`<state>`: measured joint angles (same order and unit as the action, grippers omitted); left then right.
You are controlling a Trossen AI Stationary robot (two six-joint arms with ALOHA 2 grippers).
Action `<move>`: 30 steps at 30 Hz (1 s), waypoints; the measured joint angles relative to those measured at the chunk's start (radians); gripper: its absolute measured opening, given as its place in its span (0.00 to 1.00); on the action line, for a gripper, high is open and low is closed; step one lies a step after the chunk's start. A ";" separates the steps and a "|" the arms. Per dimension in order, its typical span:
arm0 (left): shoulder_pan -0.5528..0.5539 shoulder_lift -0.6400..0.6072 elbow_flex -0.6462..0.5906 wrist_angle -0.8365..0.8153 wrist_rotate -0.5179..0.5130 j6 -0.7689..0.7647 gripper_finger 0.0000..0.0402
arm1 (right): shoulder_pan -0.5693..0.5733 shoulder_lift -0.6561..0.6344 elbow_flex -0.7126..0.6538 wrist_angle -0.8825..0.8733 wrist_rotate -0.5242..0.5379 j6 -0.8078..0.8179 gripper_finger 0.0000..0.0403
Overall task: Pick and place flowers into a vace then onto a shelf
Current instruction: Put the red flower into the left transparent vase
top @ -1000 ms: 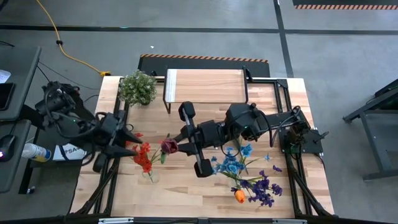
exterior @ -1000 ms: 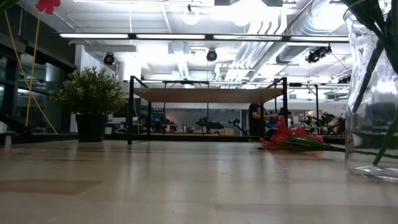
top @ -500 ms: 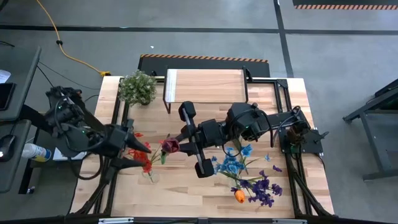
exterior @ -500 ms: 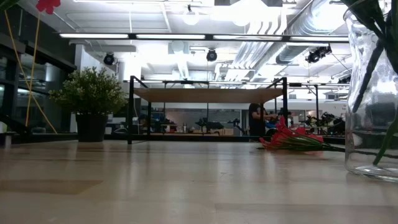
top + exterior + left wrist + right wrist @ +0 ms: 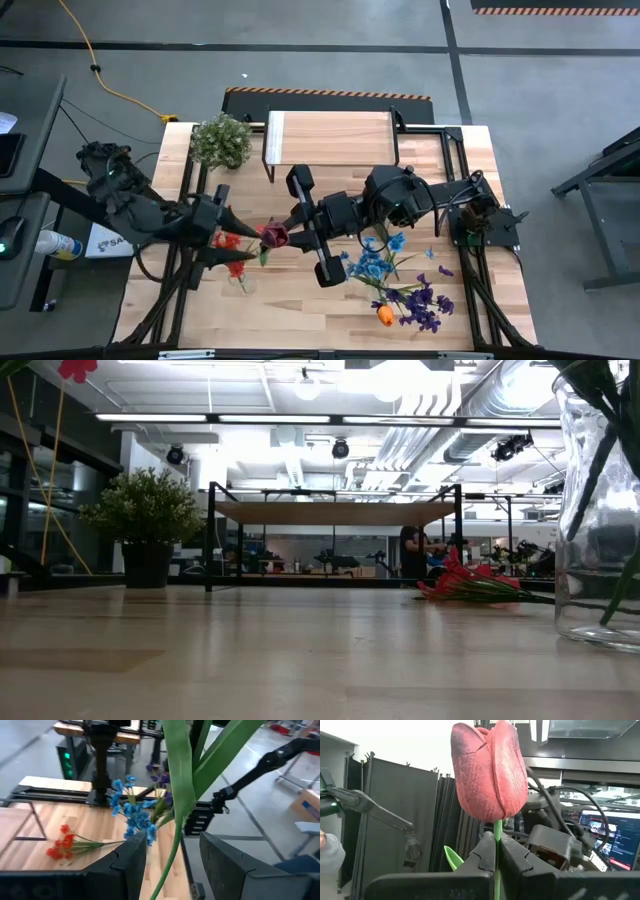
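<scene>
Right gripper (image 5: 496, 851) fingers pinching dark red tulip (image 5: 489, 770) stem; left gripper (image 5: 172, 847) fingers spread around green stem (image 5: 176, 810); high view showing shelf (image 5: 330, 138) lying clear behind.

**What we see of materials and finishes**

We see a table (image 5: 300, 310) of pale, smooth wood with visible grain, and a shelf (image 5: 330, 137) with a similar light plank top on thin black metal legs. We read the vase (image 5: 598, 510) as clear, glossy glass. The dark red tulip (image 5: 489, 770) looks matt and cloth-like, faintly veined, on a smooth plastic-looking green stem. Both arms look like matt black plastic or metal, as do the right gripper's fingers (image 5: 512, 857)
</scene>
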<state>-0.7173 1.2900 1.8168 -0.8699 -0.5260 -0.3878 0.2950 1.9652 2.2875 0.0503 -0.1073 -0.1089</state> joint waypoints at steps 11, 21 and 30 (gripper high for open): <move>0.095 0.041 0.000 0.016 0.150 0.002 0.54 | 0.000 0.000 0.000 -0.009 -0.008 0.004 0.00; 0.096 0.044 0.000 0.040 0.168 0.020 0.54 | 0.000 0.000 0.000 -0.010 -0.008 0.004 0.00; 0.096 0.051 0.000 0.048 0.197 0.048 0.54 | 0.000 0.000 0.000 -0.010 -0.009 0.005 0.00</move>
<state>-0.6212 1.3407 1.8168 -0.8219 -0.3290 -0.3397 0.2951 1.9652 2.2875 0.0402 -0.1162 -0.1043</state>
